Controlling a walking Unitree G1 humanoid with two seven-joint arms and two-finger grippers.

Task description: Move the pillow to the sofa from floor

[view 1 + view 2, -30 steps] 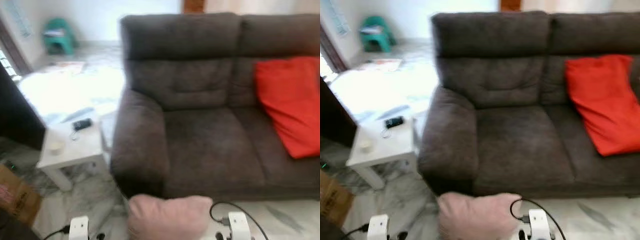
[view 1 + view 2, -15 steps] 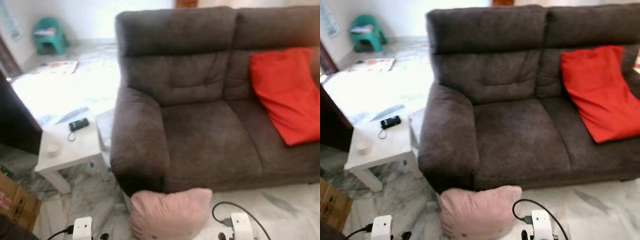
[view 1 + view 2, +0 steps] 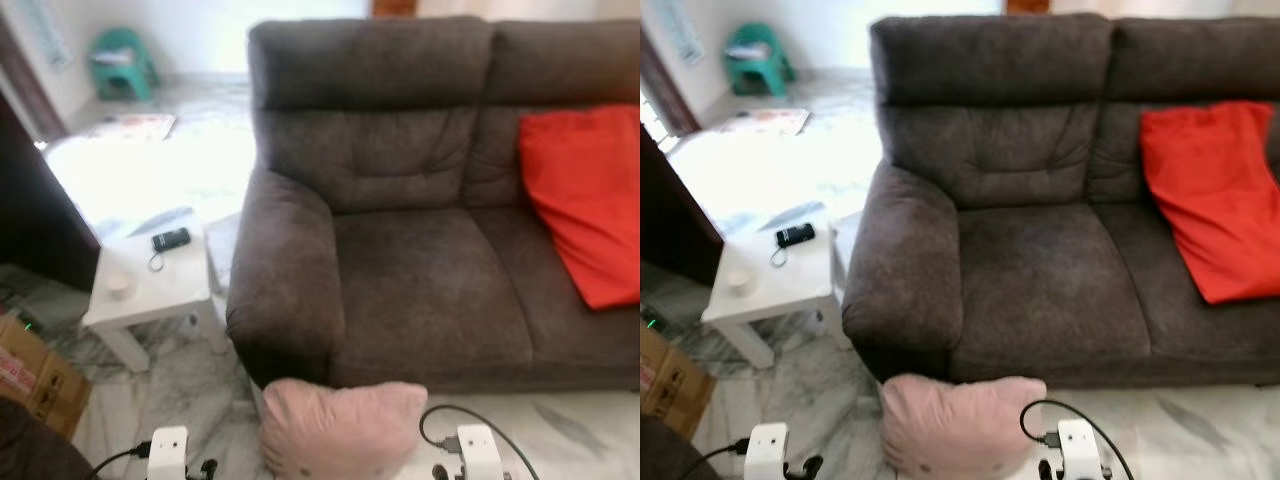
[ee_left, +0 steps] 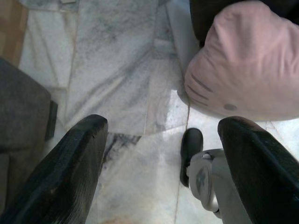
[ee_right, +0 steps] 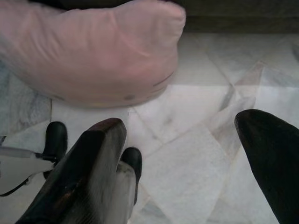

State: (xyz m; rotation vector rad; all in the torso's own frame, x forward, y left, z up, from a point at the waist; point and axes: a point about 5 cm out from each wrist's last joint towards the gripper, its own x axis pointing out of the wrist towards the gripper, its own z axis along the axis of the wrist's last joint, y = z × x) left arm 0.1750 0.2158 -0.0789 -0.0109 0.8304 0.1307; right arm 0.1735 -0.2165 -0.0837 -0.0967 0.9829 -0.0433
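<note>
A pale pink pillow [image 3: 340,428] stands on the marble floor, leaning against the front of the dark grey sofa [image 3: 420,280] below its left armrest. In the wrist views the pink pillow [image 4: 250,70] [image 5: 93,51] lies ahead of both grippers. My left gripper [image 4: 159,177] is open above the floor, apart from the pillow. My right gripper [image 5: 187,168] is open too, low over the tiles with the pillow just beyond its fingers. My two wrists [image 3: 168,452] [image 3: 478,452] sit at the bottom edge of the head views, either side of the pillow.
A red cushion [image 3: 585,200] lies on the sofa's right seat. A small white side table [image 3: 150,290] with a phone and a cup stands left of the sofa. A cardboard box [image 3: 35,375] sits at lower left, a green stool [image 3: 122,62] far back.
The whole view has shifted a little as the camera moved; the pillow stays against the sofa front. Both arms keep their places at the bottom edge.
</note>
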